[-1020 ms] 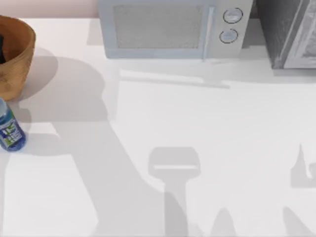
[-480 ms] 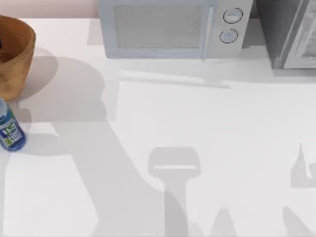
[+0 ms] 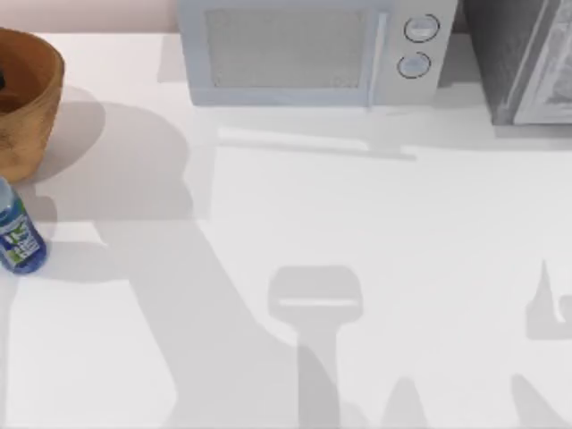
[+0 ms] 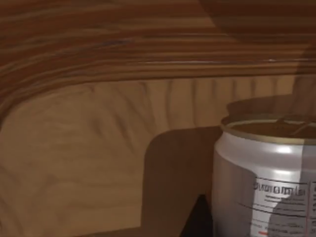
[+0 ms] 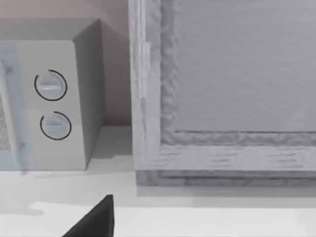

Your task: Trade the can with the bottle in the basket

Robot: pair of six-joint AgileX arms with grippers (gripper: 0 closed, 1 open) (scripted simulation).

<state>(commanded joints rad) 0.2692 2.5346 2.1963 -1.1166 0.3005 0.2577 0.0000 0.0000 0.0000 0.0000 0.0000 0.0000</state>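
My left arm is down inside the basket (image 3: 31, 107) at the tabletop's far left corner. The can (image 4: 266, 177) stands upright on the basket floor, close beside my left wrist camera. I cannot tell how that arm's fingers are set. The bottle (image 3: 18, 234) waits at the left edge, just in front of the basket. My right arm is parked facing the grey cabinet.

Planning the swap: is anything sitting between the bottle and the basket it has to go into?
Nothing visible on the table between them: the bottle stands just outside the basket. Inside the basket, the can stands upright.
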